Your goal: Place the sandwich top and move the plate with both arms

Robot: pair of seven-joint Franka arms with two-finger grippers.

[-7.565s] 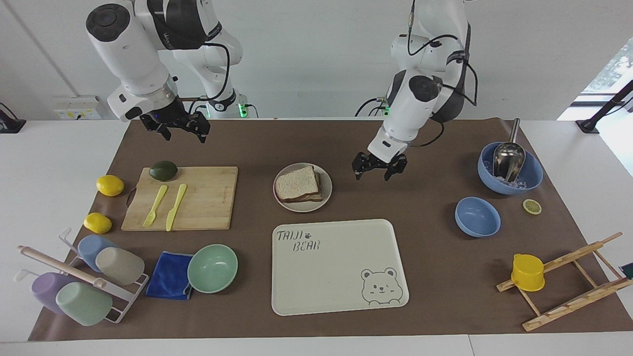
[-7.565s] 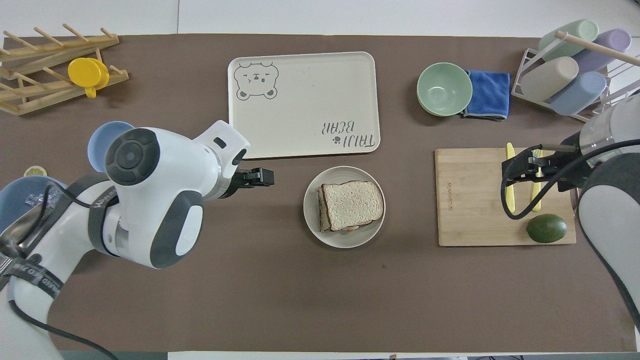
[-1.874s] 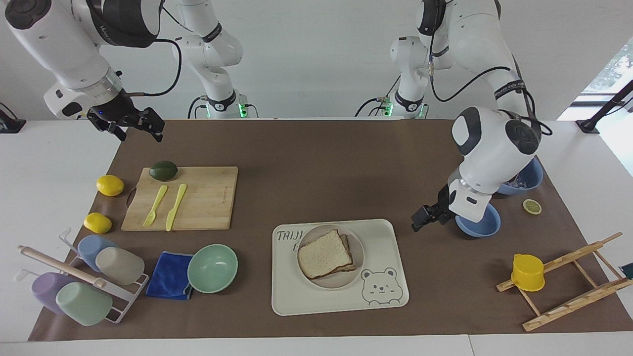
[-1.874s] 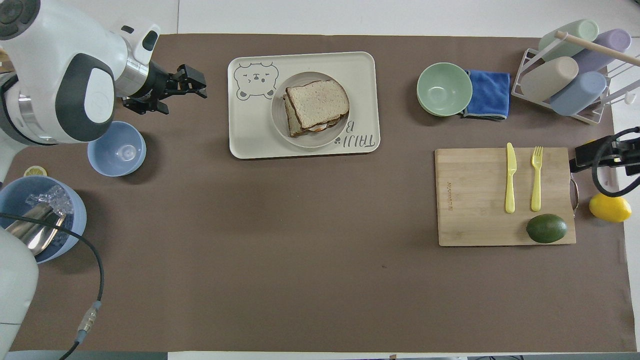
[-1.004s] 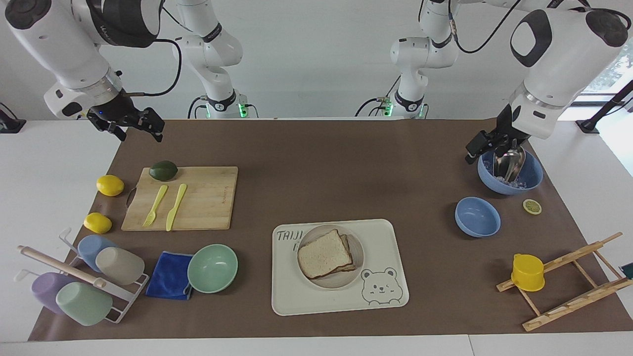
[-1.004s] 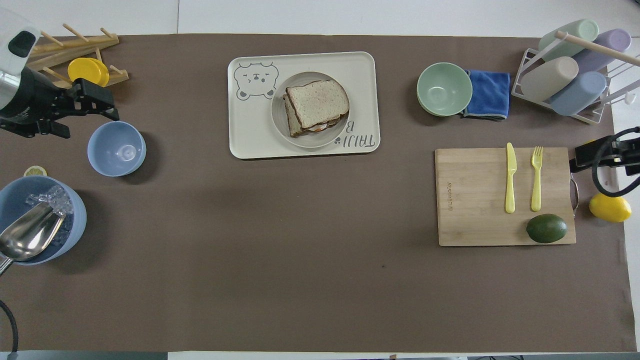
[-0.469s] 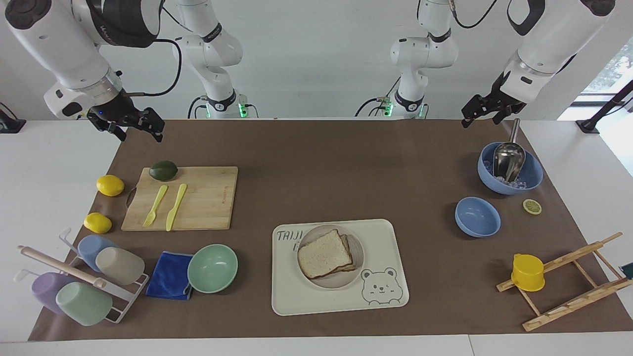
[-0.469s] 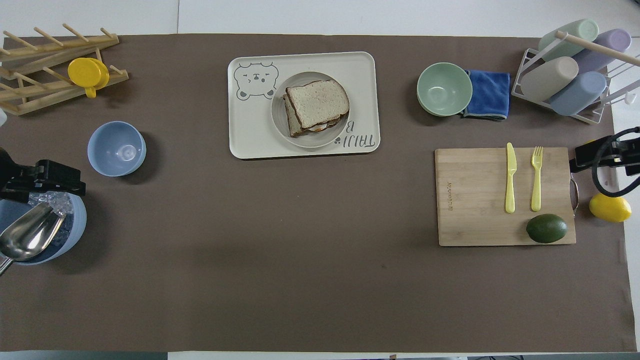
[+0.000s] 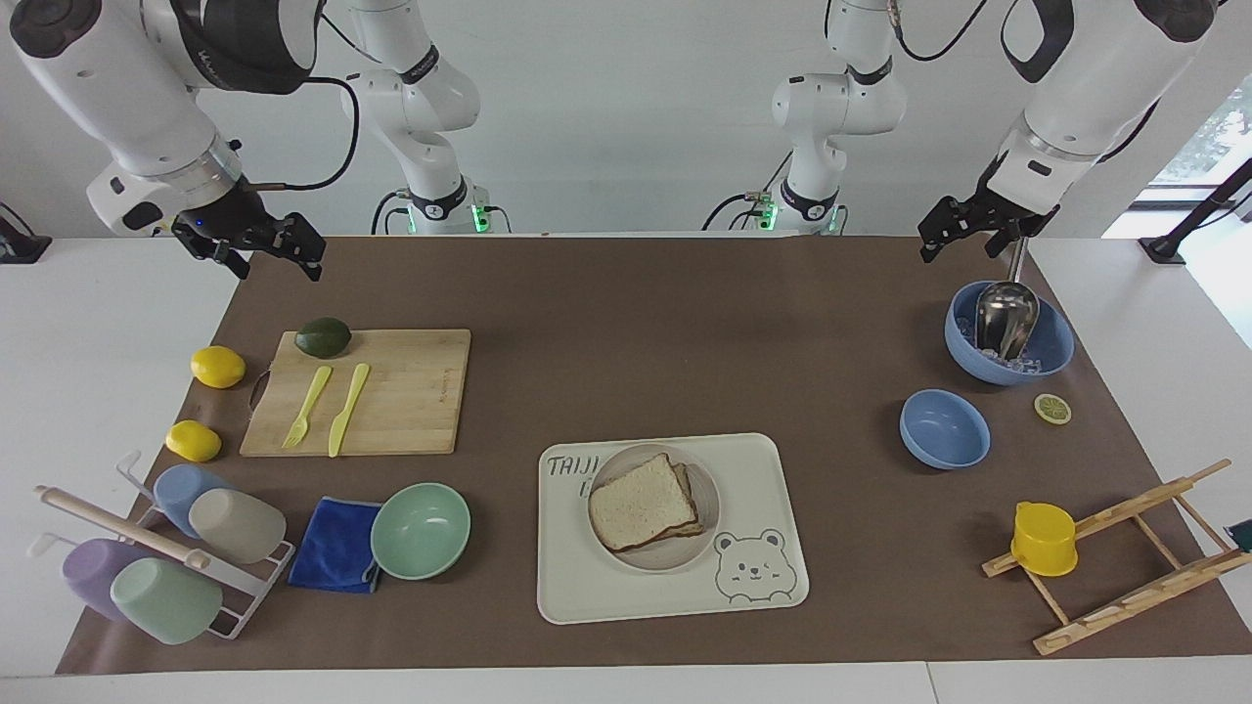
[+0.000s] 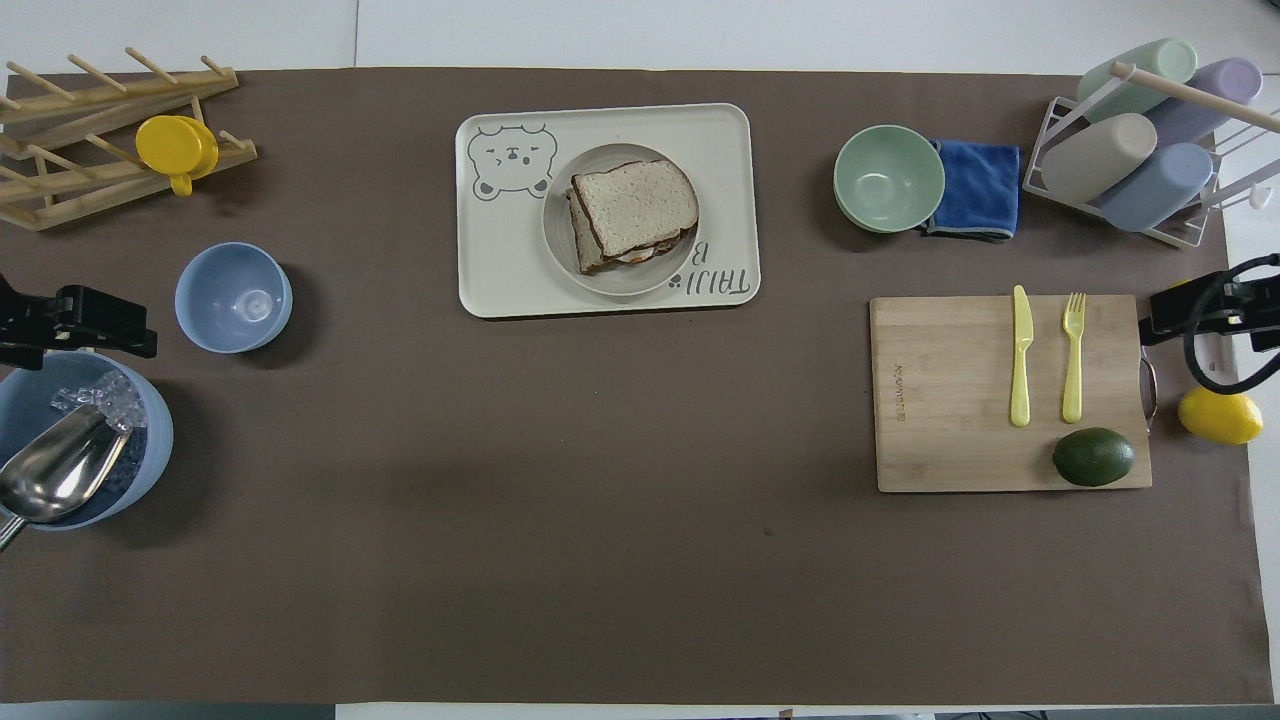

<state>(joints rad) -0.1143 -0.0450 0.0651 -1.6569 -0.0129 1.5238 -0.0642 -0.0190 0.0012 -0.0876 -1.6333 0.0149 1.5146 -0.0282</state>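
Observation:
The sandwich top point(image 9: 641, 501) lies on the lower slices on the round cream plate point(image 9: 709, 504), which rests on the bear tray point(image 9: 758, 469). They also show in the overhead view: sandwich top point(image 10: 635, 205), plate point(image 10: 555, 222), tray point(image 10: 720, 130). My left gripper point(image 9: 963, 244) is open, empty and raised over the mat beside the large blue ice bowl point(image 9: 1051, 357); it also shows in the overhead view point(image 10: 140, 328). My right gripper point(image 9: 276, 262) is open, empty and waits raised over the mat's corner near the cutting board point(image 9: 411, 391); it also shows in the overhead view point(image 10: 1150, 322).
An avocado point(image 9: 324, 337), a yellow fork and a yellow knife lie on the board, two lemons beside it. A mint bowl point(image 9: 421, 530), a blue cloth and a cup rack point(image 9: 156, 557) stand farther out. A small blue bowl point(image 9: 944, 428), a lemon slice and a wooden rack with a yellow cup point(image 9: 1044, 538) are at the left arm's end.
The plate with the sandwich went from mid-table onto the bear tray. My left gripper let go, rose and drew back to above the ice bowl. The right arm pulled back earlier and holds still.

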